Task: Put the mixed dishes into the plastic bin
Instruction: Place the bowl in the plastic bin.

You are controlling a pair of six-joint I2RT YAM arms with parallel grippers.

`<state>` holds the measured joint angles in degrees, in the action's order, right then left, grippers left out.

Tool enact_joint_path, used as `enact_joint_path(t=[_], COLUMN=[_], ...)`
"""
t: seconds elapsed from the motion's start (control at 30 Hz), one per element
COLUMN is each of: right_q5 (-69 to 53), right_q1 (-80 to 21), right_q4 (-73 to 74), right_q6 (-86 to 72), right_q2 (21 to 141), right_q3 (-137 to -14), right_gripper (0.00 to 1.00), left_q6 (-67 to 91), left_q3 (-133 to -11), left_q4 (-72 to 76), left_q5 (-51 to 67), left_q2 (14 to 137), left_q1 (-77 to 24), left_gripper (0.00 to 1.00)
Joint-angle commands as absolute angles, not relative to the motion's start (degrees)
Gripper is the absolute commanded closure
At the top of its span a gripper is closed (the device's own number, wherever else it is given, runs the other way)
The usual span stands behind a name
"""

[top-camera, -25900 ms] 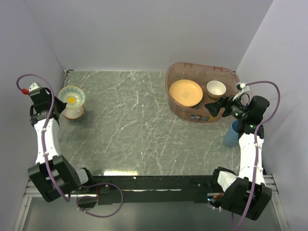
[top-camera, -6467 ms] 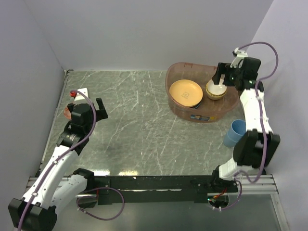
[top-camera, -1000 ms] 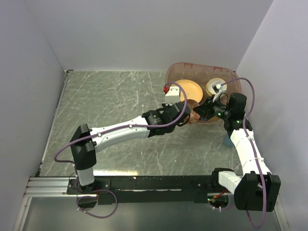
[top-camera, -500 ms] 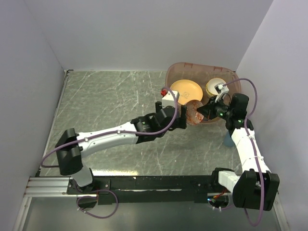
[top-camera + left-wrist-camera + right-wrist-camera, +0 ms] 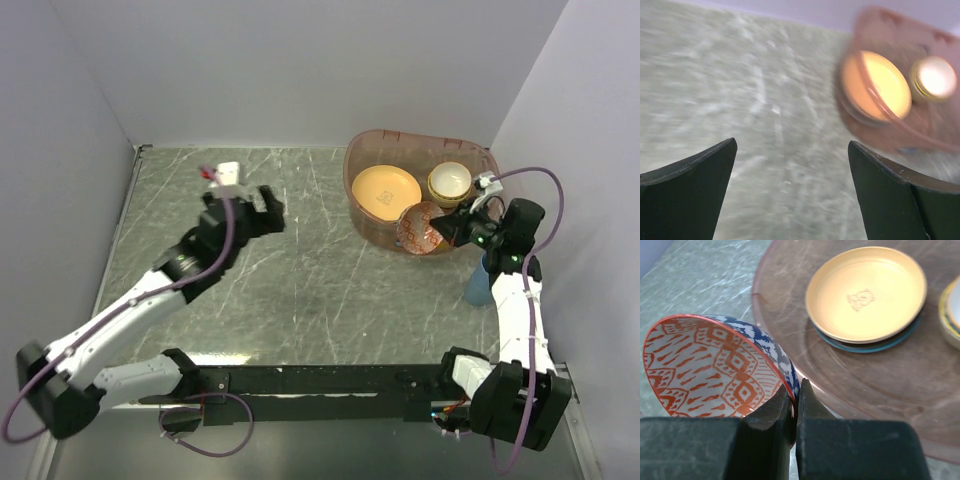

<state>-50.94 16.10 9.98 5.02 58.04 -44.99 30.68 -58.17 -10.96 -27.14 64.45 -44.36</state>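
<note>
2 arms work over a grey marbled table (image 5: 300, 280). On the left, the left gripper (image 5: 270, 208) hangs above the middle of the table, well apart from every dish. In its blurred wrist view the 2 dark fingers (image 5: 690, 195) are spread wide with only tabletop between them, and it grips nothing.

Further right, the plastic bin (image 5: 362, 222) sits at the far right corner of the table. Inside it, the yellow-orange plate (image 5: 386, 190) lies flat in the left half, stacked on another dish that shows only a teal edge in the right wrist view. The small cream bowl (image 5: 450, 182) stands upright just beside the plate, in the far right part of the bin.

At the bin's near rim, the red-patterned bowl (image 5: 420, 228) is tipped steeply on edge, its patterned inside facing left. The right gripper (image 5: 447, 228) pinches the bowl's rim between its 2 fingers, which are pressed nearly together on it. I cannot tell whether the bowl touches the bin.

Rightmost, 1 light blue plastic cup (image 5: 477, 285) stands on the table outside the bin, partly hidden by the right arm.
</note>
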Motion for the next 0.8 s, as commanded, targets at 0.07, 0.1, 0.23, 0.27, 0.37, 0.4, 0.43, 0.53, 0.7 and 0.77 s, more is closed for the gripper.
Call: enact_joint_path(t=[0.07, 0.1, 0.23, 0.27, 0.37, 0.4, 0.43, 0.53, 0.7, 0.77], right_q5=[-48.8, -47.7, -42.2, -40.5, -33.7, -31.9, -29.8, -23.7, -17.6, -16.4], right_q1=[21.2, 21.4, 21.4, 21.4, 21.3, 21.3, 21.3, 21.1, 20.4, 20.2], right_q4=[4.3, 4.1, 3.9, 4.6, 7.3, 8.0, 9.3, 12.1, 15.7, 17.3], right_q6=[2.5, 1.9, 0.1, 0.1, 0.5, 0.8, 1.5, 2.5, 4.2, 4.4], right_q2=[57.0, 57.3, 61.3, 64.1, 70.2, 71.9, 75.1, 82.0, 91.0, 94.9], right_q3=[-47.0, -47.9, -51.1, -52.4, -59.6, -61.2, -62.7, -69.4, -80.0, -83.6], right_gripper=[1.0, 1.0, 1.0, 1.0, 1.0, 1.0, 1.0, 1.0, 1.0, 1.0], left_q6=[21.4, 20.6, 18.1, 17.8, 17.8, 17.2, 17.1, 16.8, 15.5, 15.4], left_q3=[-54.0, -52.4, -48.2, -47.4, -44.0, -42.7, -42.9, -43.9, -43.9, -43.9], left_q4=[-16.8, -17.3, -17.9, -17.8, -17.1, -16.8, -17.1, -18.5, -18.5, -18.5], left_q5=[-31.6, -32.5, -35.0, -35.5, -36.5, -36.7, -36.7, -37.9, -38.3, -38.2], left_q2=[51.6, 50.7, 47.4, 46.5, 45.7, 45.7, 45.8, 46.8, 47.8, 47.9], left_q1=[-37.6, -37.4, -37.3, -37.3, -37.2, -37.2, -37.2, -37.3, -37.3, -37.2], left_gripper=[0.01, 0.01, 0.01, 0.01, 0.01, 0.01, 0.01, 0.01, 0.01, 0.01])
